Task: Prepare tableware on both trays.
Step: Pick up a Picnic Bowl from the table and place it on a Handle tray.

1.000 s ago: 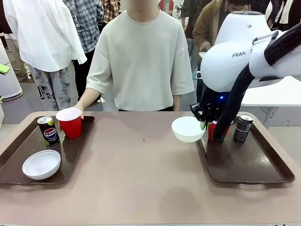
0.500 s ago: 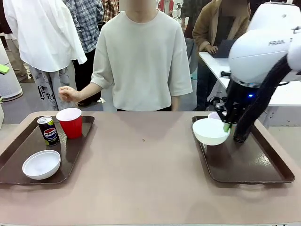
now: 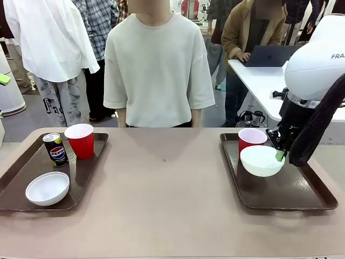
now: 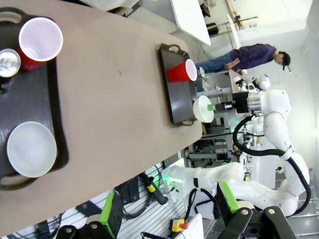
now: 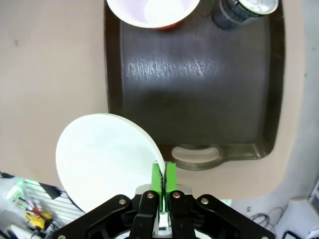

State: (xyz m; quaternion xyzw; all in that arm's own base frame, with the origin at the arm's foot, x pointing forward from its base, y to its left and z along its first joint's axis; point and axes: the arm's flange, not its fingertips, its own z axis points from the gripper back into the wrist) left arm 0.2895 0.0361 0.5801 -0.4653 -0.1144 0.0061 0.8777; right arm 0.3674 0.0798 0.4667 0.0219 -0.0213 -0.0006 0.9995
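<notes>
Trays: left tray [image 3: 86, 178] has Pepsi can [image 3: 55, 149], red cup [image 3: 80, 140], bowl [image 3: 47, 188]. Right gripper [image 3: 280, 156] pinches 2nd bowl [image 3: 262, 160] by rim over right tray [image 3: 291, 191]; 2nd cup [image 3: 251, 138] at far-left corner, its can [image 5: 244, 11] cut off at frame edge. Left gripper's [image 4: 169, 226] jaws wide, holding nothing.

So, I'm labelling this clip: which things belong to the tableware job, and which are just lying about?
Job:
- left tray: red cup, Pepsi can, bowl
- right tray: second red cup, dark can
- white bowl pinched in right gripper

Lying about:
- laptop on the white table behind

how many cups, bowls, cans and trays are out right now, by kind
red cups: 2
white bowls: 2
dark cans: 2
brown trays: 2
total: 8
</notes>
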